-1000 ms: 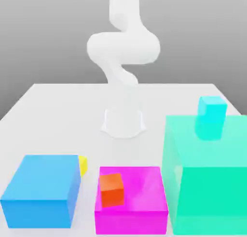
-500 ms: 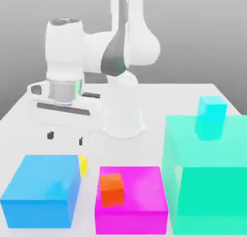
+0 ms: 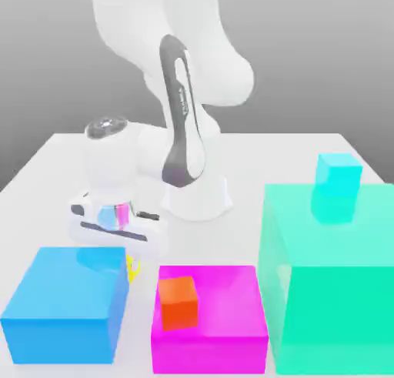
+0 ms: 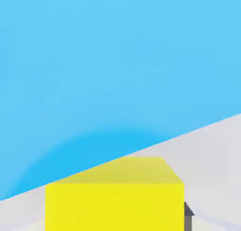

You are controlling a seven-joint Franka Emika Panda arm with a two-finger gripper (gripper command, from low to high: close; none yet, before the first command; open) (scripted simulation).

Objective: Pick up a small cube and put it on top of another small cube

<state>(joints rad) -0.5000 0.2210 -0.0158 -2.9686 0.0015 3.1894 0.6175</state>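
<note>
The small yellow cube (image 3: 133, 272) sits on the white table (image 3: 46, 176), tucked against the far right corner of the big blue block (image 3: 65, 303), so from the exterior view just a sliver of yellow peeks out between that block and the magenta one. In the hand view the yellow cube (image 4: 114, 195) is close up, with the blue block's wall (image 4: 117, 60) rising right behind it and a dark finger (image 4: 188, 211) of the tool against one of its sides. The tool (image 3: 129, 261) has its jaws clenched on the yellow cube, the hand pointing straight down above it.

To the right of the yellow cube lies the flat magenta block (image 3: 212, 319), with a small orange-red cube (image 3: 178, 301) resting on its left part. Further right stands the tall teal block (image 3: 331, 280), the biggest of the three, at the near right of the table. A small cyan cube (image 3: 337, 185) sits on its top, toward the far side.

The arm's white links bend down from above on the exterior view's left, and its round base (image 3: 198, 198) stands near the table's middle, farther back than all the blocks.
</note>
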